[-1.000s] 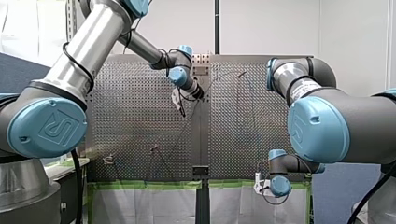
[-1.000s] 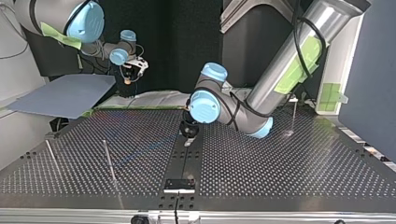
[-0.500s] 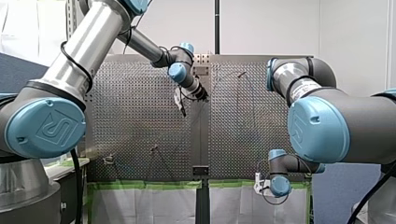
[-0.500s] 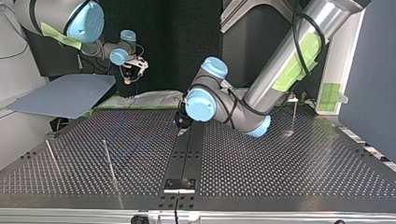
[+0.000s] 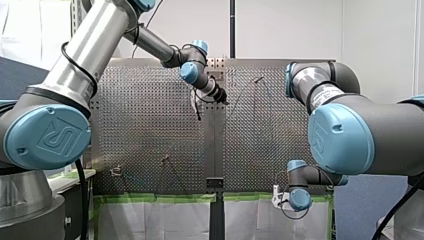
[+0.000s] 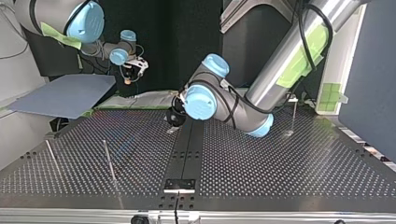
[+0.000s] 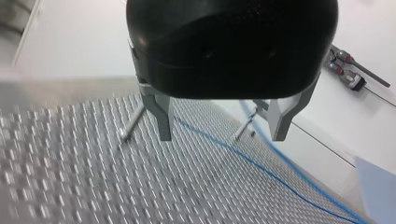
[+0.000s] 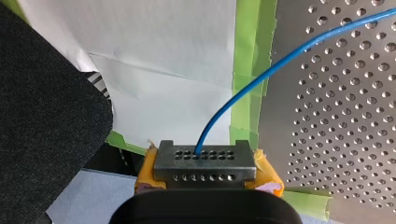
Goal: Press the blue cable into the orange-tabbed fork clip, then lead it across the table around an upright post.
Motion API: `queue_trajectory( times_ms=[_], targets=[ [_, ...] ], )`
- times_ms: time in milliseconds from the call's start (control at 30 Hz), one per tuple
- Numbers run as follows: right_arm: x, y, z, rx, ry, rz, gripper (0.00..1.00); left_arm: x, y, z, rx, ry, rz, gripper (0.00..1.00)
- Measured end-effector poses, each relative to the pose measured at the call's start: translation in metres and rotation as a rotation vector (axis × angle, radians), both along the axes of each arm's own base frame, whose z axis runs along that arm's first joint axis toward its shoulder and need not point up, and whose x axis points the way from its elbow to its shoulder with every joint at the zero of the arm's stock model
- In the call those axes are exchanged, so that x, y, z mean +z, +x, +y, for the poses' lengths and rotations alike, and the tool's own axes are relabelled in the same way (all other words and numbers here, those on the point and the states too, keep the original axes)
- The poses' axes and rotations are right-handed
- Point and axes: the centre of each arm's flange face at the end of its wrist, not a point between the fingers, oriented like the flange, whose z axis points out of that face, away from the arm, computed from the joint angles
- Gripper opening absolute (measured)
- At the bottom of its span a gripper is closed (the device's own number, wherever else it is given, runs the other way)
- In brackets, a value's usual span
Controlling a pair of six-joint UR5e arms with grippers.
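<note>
Perforated table (image 6: 289, 172): cable lies loose across it. My left arm (image 6: 285, 65) is raised high above the table, which I judge is drawing away after letting go of the cable. Left gripper (image 7: 222, 137): fingers wide apart, empty. Blue cable (image 7: 252, 162) on table just ahead of and below fingertips, two upright posts (image 7: 133, 122) beyond. Right gripper (image 8: 204, 158), beside table edge: clamped on cable, likely anchoring it against pull. Orange-tabbed clip: at right gripper, cable running into it.

left jaws apart, right jaws clamped
</note>
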Motion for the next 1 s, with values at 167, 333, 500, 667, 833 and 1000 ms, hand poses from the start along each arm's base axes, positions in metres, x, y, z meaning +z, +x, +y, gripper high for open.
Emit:
queue_trajectory(
  times_ms=[167,333,500,667,833,1000],
  targets=[
    [0.000,0.000,0.000,0.001,-0.001,0.000,0.01,0.030,-0.014,-0.010,-0.038,-0.008,-0.100,1.00],
    [0.000,0.001,0.000,0.001,-0.002,-0.001,0.01,0.045,-0.027,-0.027,-0.068,-0.027,-0.162,1.00],
    [0.000,0.001,0.000,0.003,-0.003,-0.001,0.01,0.066,-0.038,-0.050,-0.085,-0.072,-0.226,1.00],
    [0.000,0.002,0.000,0.003,-0.003,-0.001,0.01,0.090,-0.052,-0.072,-0.117,-0.114,-0.279,1.00],
    [0.000,0.002,0.001,0.005,-0.003,-0.001,0.01,0.105,-0.056,-0.079,-0.132,-0.134,-0.303,1.00],
    [0.000,0.003,0.001,0.007,-0.001,-0.001,0.01,0.106,-0.057,-0.080,-0.138,-0.136,-0.296,1.00]
  ],
)
